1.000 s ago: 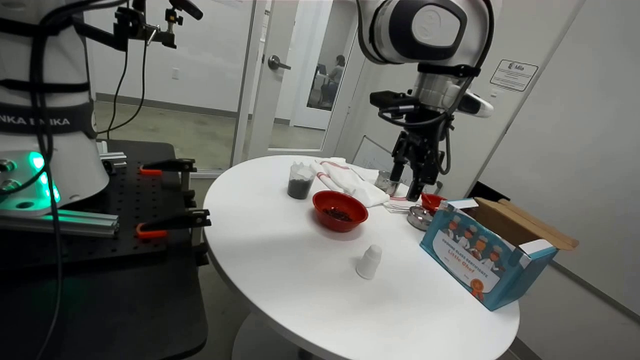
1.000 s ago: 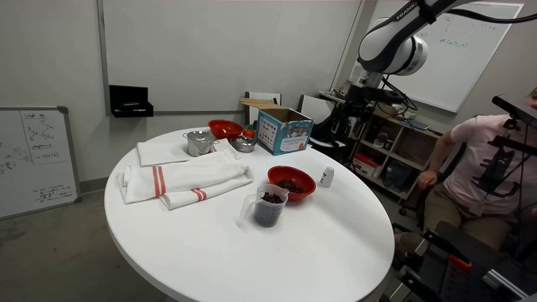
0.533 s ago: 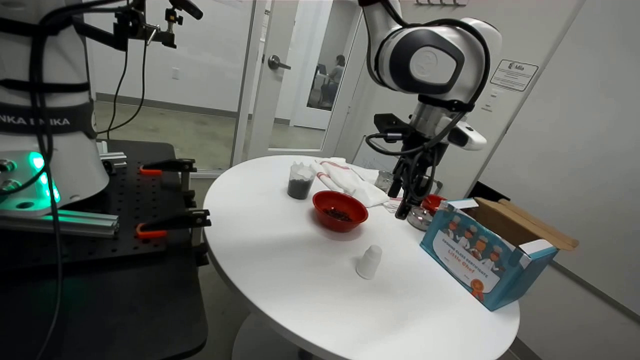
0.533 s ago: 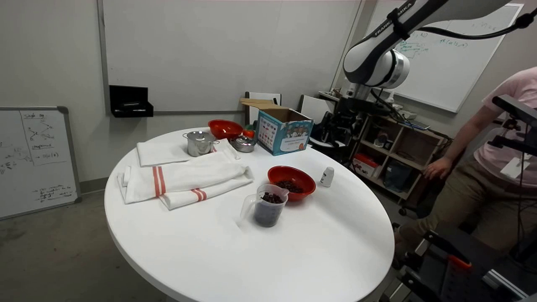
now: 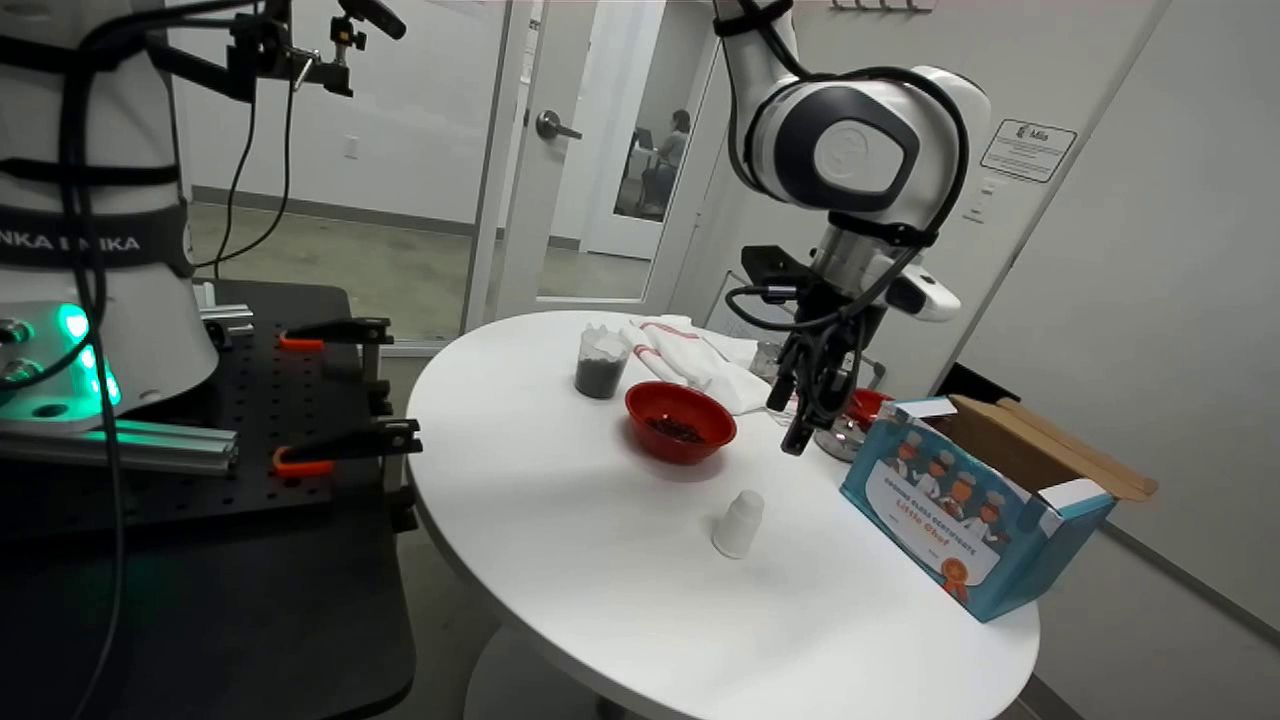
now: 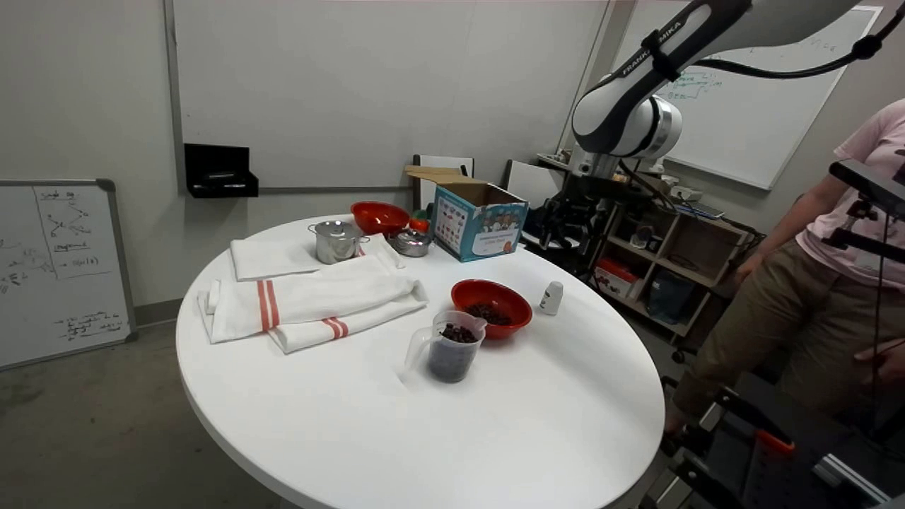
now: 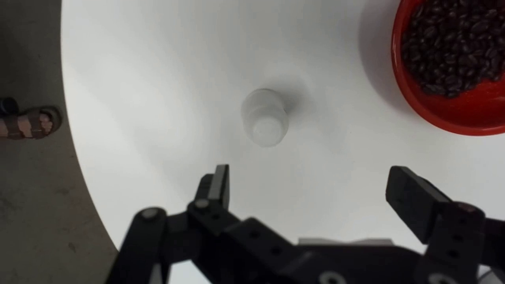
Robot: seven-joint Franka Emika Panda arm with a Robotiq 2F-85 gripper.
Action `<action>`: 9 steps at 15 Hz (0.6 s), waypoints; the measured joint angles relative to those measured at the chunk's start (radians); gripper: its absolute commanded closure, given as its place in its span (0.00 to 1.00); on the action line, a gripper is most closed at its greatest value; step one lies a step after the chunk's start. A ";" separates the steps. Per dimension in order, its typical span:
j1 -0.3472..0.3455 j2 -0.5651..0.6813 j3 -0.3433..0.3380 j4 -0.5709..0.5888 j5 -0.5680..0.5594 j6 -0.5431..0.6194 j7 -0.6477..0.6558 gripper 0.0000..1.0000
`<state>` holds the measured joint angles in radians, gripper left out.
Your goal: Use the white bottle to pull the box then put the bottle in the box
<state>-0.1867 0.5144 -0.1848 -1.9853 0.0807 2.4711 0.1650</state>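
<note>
The robot is working, as I judge it, on the first step: it is preparing to take the white bottle point(image 7: 265, 118), while the pulling of the box point(image 5: 945, 515) and the putting inside are both waiting. The gripper point(image 7: 309, 180) is hanging above the white table point(image 5: 590, 510), and its fingers point(image 7: 412, 197) are standing wide apart and holding nothing. The bottle is standing upright and untouched on the table; in both exterior views it is showing near the red bowl point(image 7: 453, 112) and apart from the box, which is standing close to the table's edge with its top open. In the wrist view the bottle is appearing beyond the fingertips, nearer to the line of one finger than to the middle of the gap. So the next move, I believe, is asking for a sideways correction and an approach to the bottle, then a lowering until the fingers are standing on both sides of it; only after this they should be closing, firmly enough that the bottle is not slipping when it is later pulling against the box. Because the bottle is looking small and light, a finger touching it too early could be tipping it over.
</note>
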 measured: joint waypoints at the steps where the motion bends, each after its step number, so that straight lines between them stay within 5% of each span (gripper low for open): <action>1: 0.001 0.008 0.000 0.000 -0.003 0.000 0.000 0.00; 9: -0.009 0.059 0.001 0.013 -0.001 0.009 -0.003 0.00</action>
<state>-0.1953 0.5731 -0.1836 -1.9719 0.0799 2.4801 0.1623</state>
